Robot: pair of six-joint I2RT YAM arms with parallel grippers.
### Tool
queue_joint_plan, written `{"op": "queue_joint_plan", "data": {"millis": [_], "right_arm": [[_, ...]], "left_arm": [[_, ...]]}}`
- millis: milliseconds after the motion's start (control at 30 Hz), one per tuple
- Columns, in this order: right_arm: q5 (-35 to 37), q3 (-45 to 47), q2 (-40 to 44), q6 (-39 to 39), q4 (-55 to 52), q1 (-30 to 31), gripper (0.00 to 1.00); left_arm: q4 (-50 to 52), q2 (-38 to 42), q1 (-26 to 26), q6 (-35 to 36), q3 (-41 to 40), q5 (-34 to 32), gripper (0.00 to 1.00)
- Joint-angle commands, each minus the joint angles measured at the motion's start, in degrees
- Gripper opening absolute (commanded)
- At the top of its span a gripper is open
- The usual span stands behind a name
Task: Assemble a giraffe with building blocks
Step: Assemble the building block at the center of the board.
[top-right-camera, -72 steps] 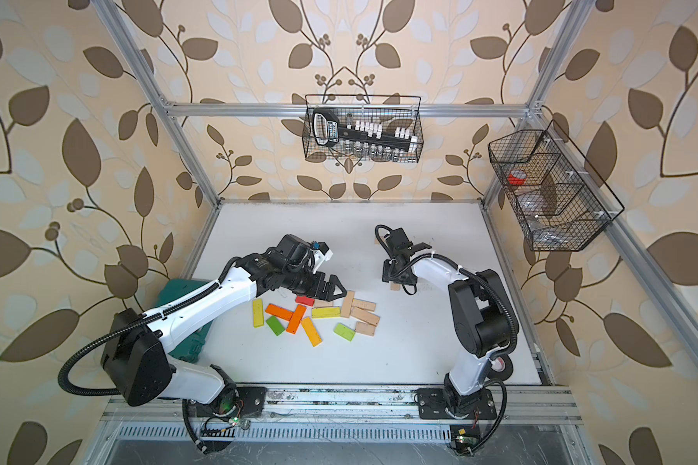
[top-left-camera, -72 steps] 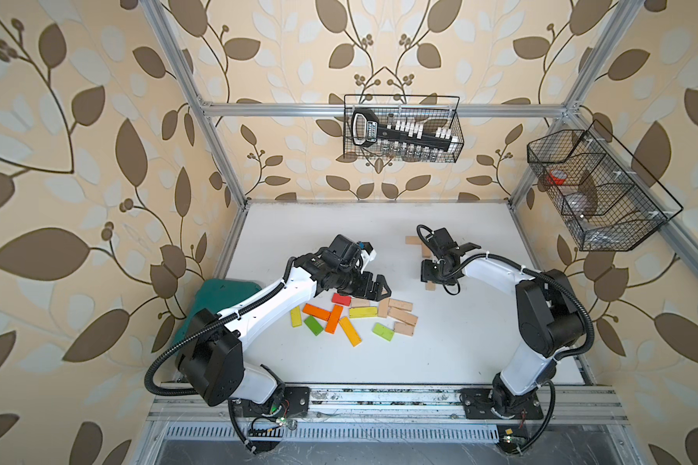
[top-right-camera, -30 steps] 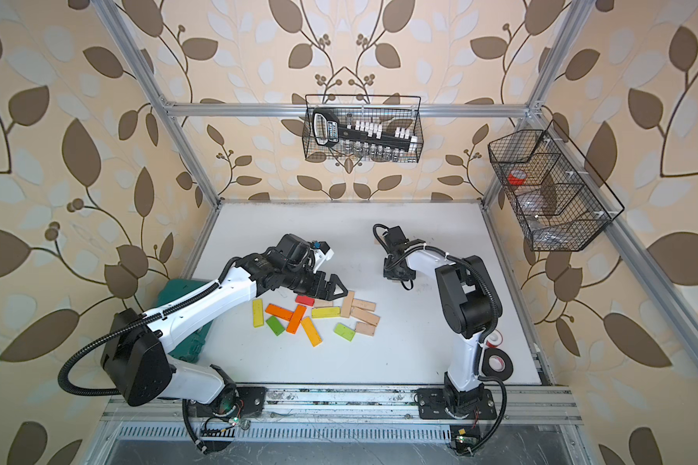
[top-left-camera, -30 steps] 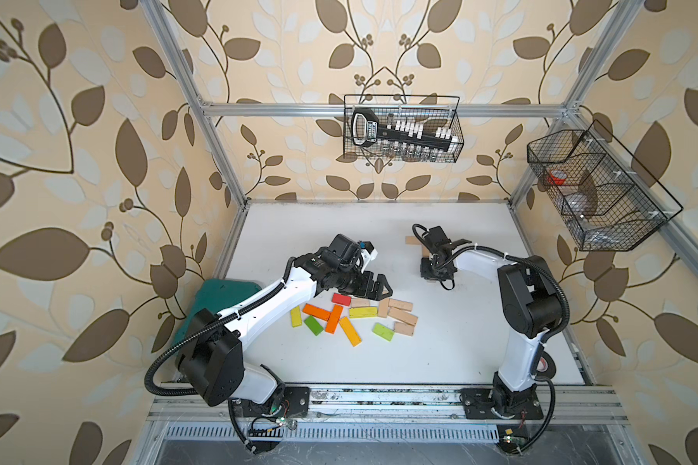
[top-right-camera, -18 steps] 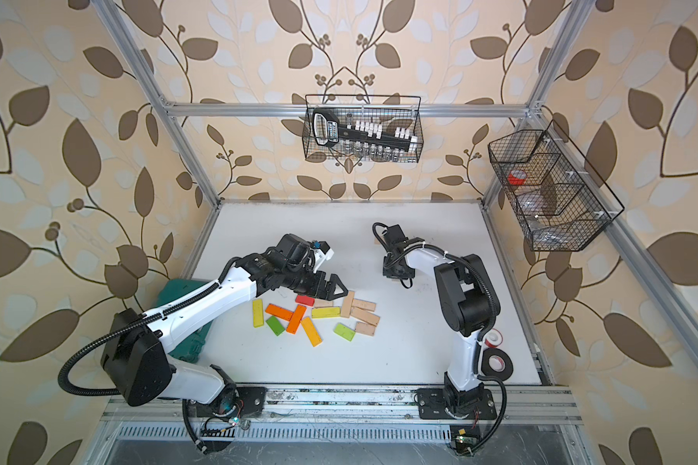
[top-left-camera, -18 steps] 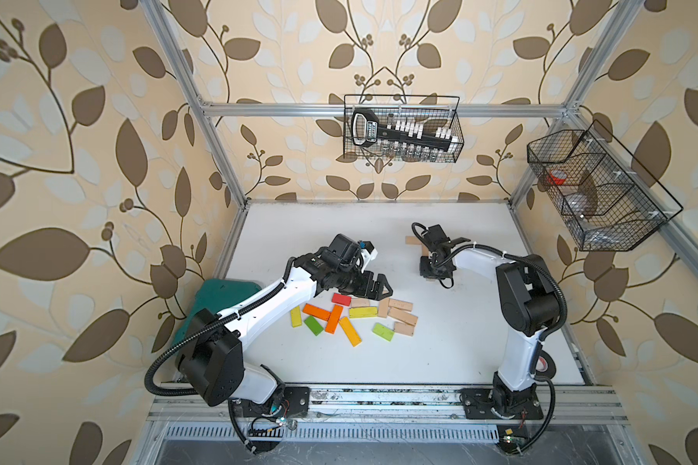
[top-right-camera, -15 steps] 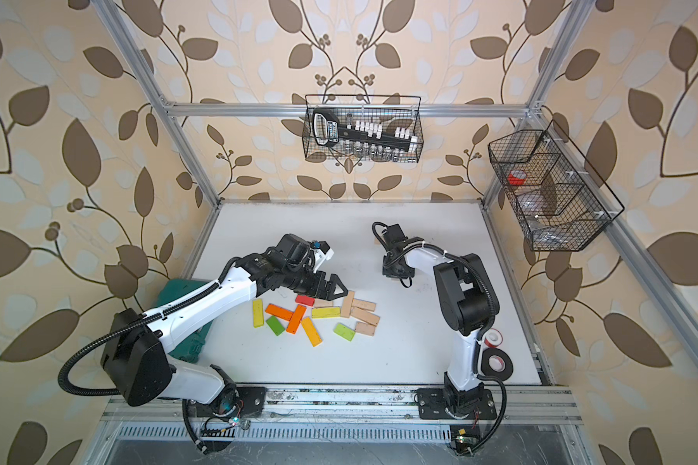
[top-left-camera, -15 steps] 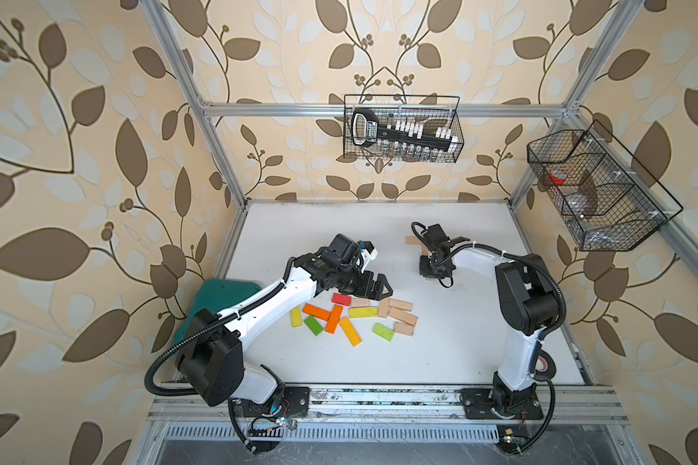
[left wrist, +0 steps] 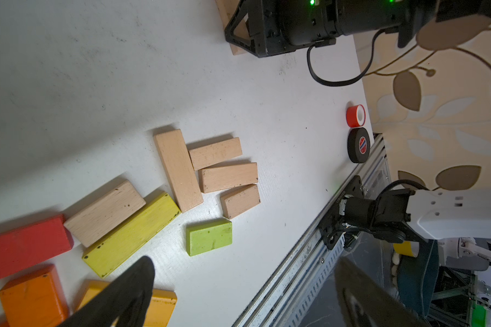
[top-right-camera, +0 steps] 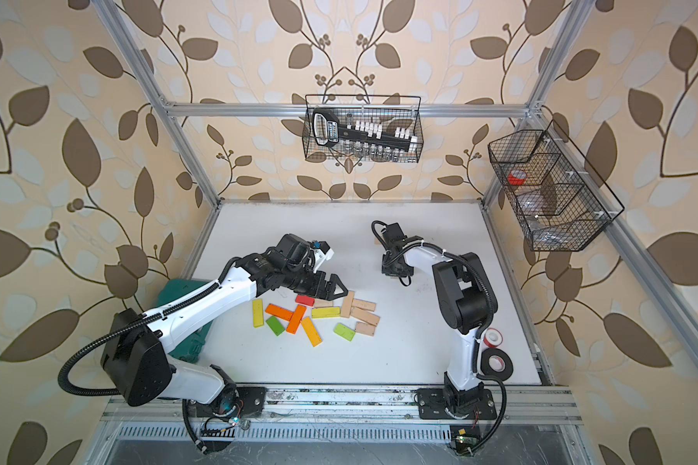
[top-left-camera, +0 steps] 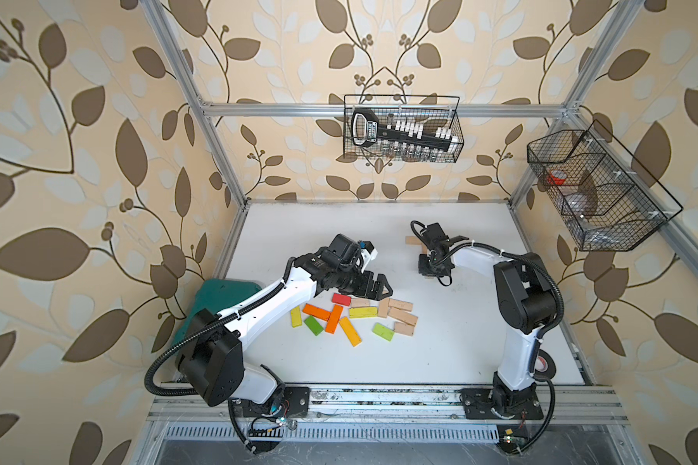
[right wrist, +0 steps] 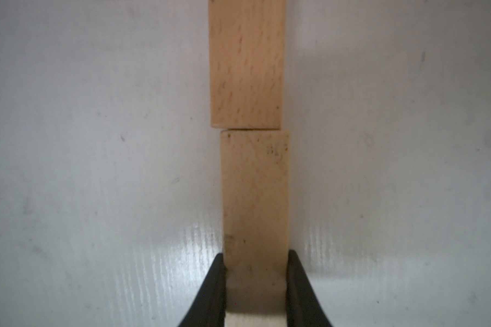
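The left gripper (top-left-camera: 381,290) is unchanged: jaws spread wide, empty, poised over the loose building blocks (top-left-camera: 363,312) at mid-table. The right arm has folded inward. The right gripper (right wrist: 255,254) is pinched on a pale plank (right wrist: 254,192) lying flat, butted end-to-end against a second plank (right wrist: 245,62).

Left arm (top-left-camera: 275,298) extends from the front-left corner of the table (top-left-camera: 460,354) toward its centre, wrist low; left gripper (top-left-camera: 379,286) hangs with jaws spread wide. Right arm (top-left-camera: 520,294) is folded at the elbow, forearm reaching toward the far edge; right gripper (right wrist: 254,262) points down, jaws clamped on the sides of a pale plank (right wrist: 254,192).
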State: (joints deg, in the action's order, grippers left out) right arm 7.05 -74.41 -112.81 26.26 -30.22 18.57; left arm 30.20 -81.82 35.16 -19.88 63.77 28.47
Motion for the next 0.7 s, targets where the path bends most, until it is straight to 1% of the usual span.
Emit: {"op": "queue_joint_plan", "data": {"millis": [0,367,667], "right_arm": [[-1.5,1.2,-5.0,-0.5,-1.8,-0.2,0.22],[0.0,1.1,-4.0,-0.1,-2.1,-0.3,0.39],[0.7,-1.0,-1.8,-0.3,-3.9,-0.2,0.54]], "left_arm": [[-0.7,1.7,-0.6,0.5,0.7,0.9,0.99],[-1.0,2.0,-0.6,0.4,0.4,0.8,0.99],[-1.2,2.6,-0.6,0.5,0.1,0.5,0.99]]}}
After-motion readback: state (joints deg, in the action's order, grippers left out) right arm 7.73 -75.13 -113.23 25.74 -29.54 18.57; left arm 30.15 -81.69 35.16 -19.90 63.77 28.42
